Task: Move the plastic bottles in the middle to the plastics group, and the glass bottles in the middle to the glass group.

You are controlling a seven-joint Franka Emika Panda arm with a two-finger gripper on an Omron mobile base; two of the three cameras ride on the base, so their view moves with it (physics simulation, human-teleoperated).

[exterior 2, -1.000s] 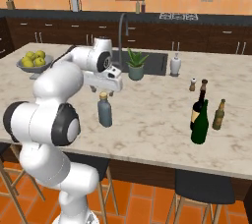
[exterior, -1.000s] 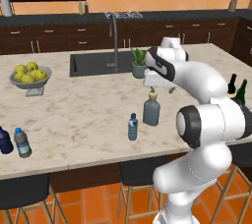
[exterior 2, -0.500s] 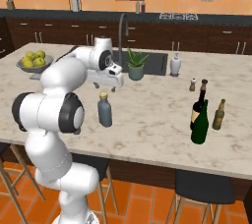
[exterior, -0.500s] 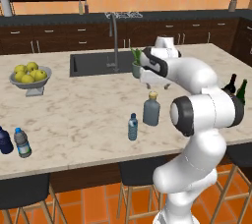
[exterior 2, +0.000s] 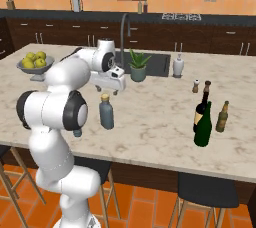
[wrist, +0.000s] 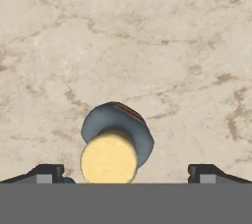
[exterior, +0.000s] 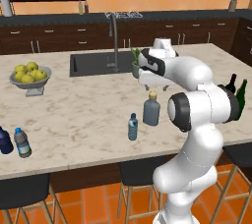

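Arm's swung in from a second ago, so the gripper (wrist: 126, 174) now hangs wide open, holding nothing, right over the grey bottle (exterior: 151, 110) mid-worktop — grab looks next.

The squat grey-blue bottle (exterior: 151, 111) with its tan stopper stands upright mid-counter. Just beside it at its 8 o'clock in the left base view stands the small clear water bottle (exterior: 132, 126), blue-capped. The tall dark green wine bottle (exterior 2: 203, 125) stands upright near the counter's front edge, touching or just before the black wine bottle (exterior 2: 202, 106), with the brown bottle (exterior 2: 222, 117) at its 2 o'clock. The navy bottle (exterior: 4, 140) and clear blue-capped bottle (exterior: 22, 142) stand together at the far 9 o'clock end.
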